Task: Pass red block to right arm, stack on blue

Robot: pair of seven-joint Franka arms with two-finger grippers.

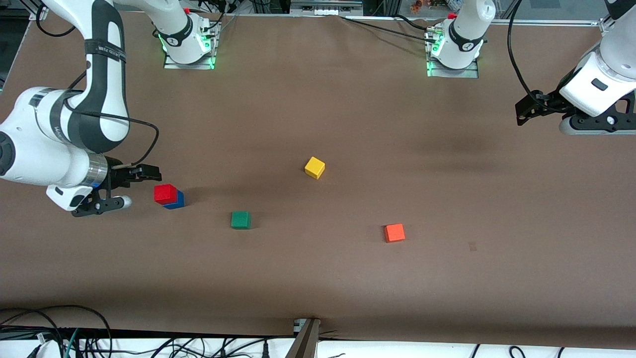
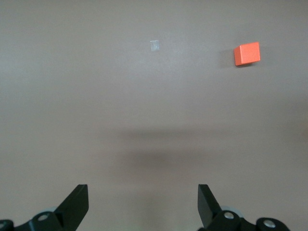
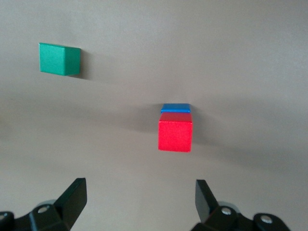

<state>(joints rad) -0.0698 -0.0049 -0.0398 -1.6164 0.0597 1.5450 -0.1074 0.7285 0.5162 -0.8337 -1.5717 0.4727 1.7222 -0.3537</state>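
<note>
The red block (image 1: 165, 193) sits on top of the blue block (image 1: 176, 201), a little askew, toward the right arm's end of the table. My right gripper (image 1: 144, 188) is open and empty, raised off to one side, well higher than the stack and clear of it. In the right wrist view the red block (image 3: 175, 136) covers most of the blue block (image 3: 175, 108), and my right gripper (image 3: 141, 197) has its jaws wide apart short of them. My left gripper (image 1: 541, 122) is open and empty, raised over the left arm's end of the table; it also shows in the left wrist view (image 2: 143, 199).
A green cube (image 1: 240, 220) lies near the stack, nearer the front camera. A yellow cube (image 1: 314, 167) lies mid-table. An orange cube (image 1: 394, 232) lies toward the left arm's end and shows in the left wrist view (image 2: 247, 53). The green cube shows in the right wrist view (image 3: 59, 58).
</note>
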